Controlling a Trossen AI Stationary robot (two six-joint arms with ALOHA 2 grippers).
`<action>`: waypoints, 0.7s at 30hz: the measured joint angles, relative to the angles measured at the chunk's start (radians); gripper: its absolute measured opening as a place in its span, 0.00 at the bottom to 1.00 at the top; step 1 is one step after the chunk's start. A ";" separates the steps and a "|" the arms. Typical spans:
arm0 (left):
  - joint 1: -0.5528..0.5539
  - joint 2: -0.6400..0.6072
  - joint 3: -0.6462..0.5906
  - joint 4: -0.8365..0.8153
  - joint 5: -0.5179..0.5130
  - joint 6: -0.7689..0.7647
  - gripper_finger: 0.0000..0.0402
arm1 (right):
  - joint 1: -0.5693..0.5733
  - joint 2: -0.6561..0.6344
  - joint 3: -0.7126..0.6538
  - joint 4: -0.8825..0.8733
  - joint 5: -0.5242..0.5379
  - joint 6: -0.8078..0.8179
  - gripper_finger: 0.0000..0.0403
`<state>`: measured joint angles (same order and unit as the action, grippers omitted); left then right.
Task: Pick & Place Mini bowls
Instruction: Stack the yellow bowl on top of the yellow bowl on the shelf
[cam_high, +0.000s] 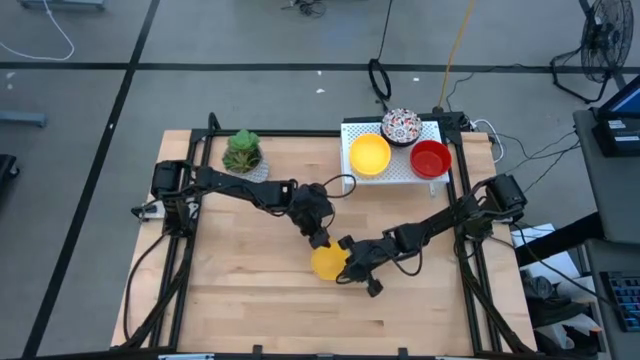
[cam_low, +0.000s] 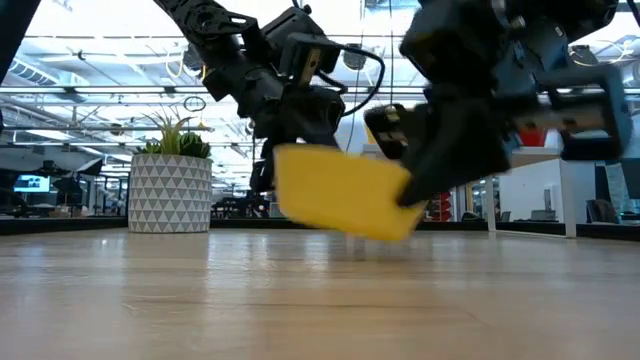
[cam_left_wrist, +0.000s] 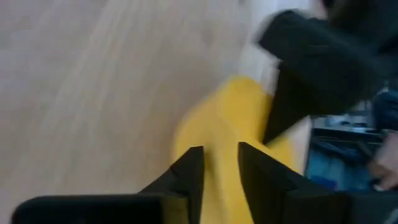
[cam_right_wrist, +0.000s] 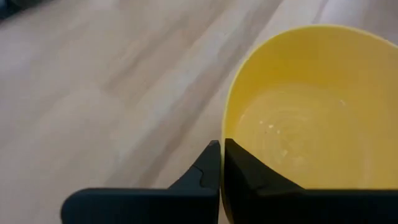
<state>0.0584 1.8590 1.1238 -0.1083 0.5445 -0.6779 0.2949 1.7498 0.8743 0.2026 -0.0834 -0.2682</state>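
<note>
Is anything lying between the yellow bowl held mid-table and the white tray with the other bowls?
Nothing visible. The yellow bowl, pinched at its rim by the right gripper, has bare wood between it and the white tray.

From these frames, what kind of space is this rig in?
Probably a robotics lab or open workshop, not a home. The wooden table stands on a grey floor marked with dark tape lines, a pedestal fan and loose cables sit beside it, and the low view shows desks with monitors under an open industrial ceiling.
</note>
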 joint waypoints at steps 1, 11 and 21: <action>0.000 -0.001 0.001 0.006 0.015 -0.012 0.27 | 0.001 0.001 0.000 -0.014 -0.001 0.003 0.00; 0.026 -0.119 0.003 -0.030 0.012 0.026 0.51 | 0.030 -0.142 -0.003 -0.180 0.085 0.030 0.00; 0.008 -0.384 0.002 -0.246 -0.308 0.073 0.46 | 0.088 -0.562 0.000 -0.362 0.319 0.093 0.00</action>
<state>0.0663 1.4751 1.1263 -0.3543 0.2365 -0.6044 0.3825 1.1878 0.8743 -0.1592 0.2361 -0.1753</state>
